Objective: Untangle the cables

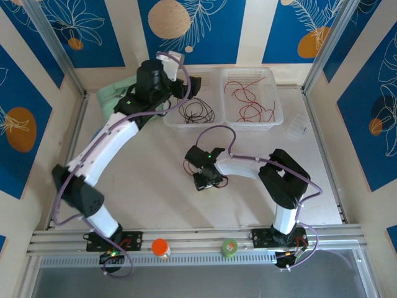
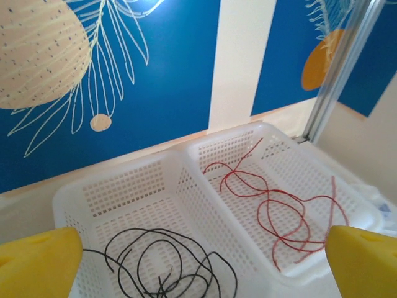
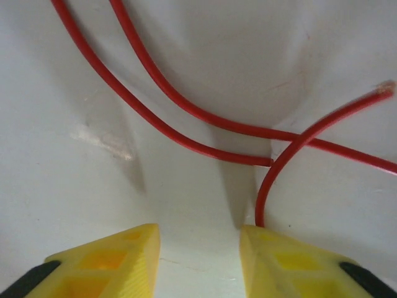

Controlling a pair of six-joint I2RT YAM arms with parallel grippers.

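Observation:
Two white mesh baskets stand side by side at the back of the table. The left basket [image 1: 177, 121] [image 2: 124, 186] holds curly black cables [image 1: 197, 112] [image 2: 162, 266]. Loose red cables [image 1: 250, 99] [image 2: 273, 202] lie in the right basket [image 1: 276, 115] [image 2: 347, 186]. My left gripper [image 1: 191, 89] [image 2: 201, 267] hovers over the left basket, open wide, with nothing between its yellow fingertips [image 2: 38, 261]. My right gripper [image 1: 206, 179] [image 3: 198, 248] is low over mid-table, open above a red cable [image 1: 187, 166] [image 3: 186, 108]. One strand of it runs down to the right finger's [image 3: 291, 261] inner edge.
A green cloth [image 1: 111, 96] lies under the left arm at the back left. A small clear plastic piece [image 1: 298, 128] sits right of the baskets. An orange-capped item [image 1: 160, 248] and a green roll [image 1: 229, 248] rest on the near rail. Metal frame posts [image 1: 325, 56] bound the table.

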